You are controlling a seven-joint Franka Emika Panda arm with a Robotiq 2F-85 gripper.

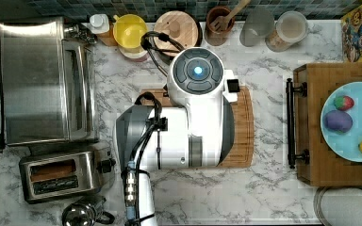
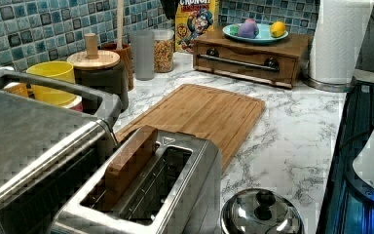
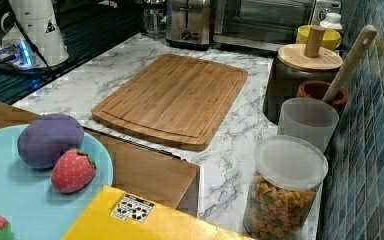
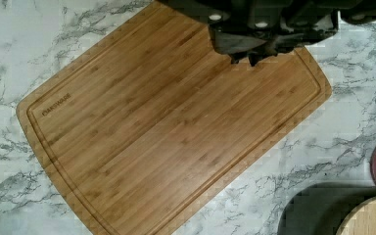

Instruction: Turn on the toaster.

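The toaster (image 1: 63, 176) is a small steel box with two top slots at the top view's lower left, its black lever knob (image 1: 106, 165) facing the arm. A brown slice (image 2: 129, 163) stands in one slot in the left view. The toaster (image 3: 187, 20) also stands at the far end of the counter in the right view. My arm (image 1: 198, 108) hangs over the wooden cutting board (image 4: 166, 132). In the wrist view my gripper (image 4: 244, 59) is shut with nothing in it, high above the board and well away from the toaster.
A large toaster oven (image 1: 42, 80) stands beside the toaster, and a small shiny pot (image 1: 80, 214) sits on its other side. Yellow bowl (image 1: 129, 30), lidded dark canister (image 1: 176, 28) and jars line the tiled wall. A wooden box (image 1: 311, 127) carries a blue plate of toy fruit.
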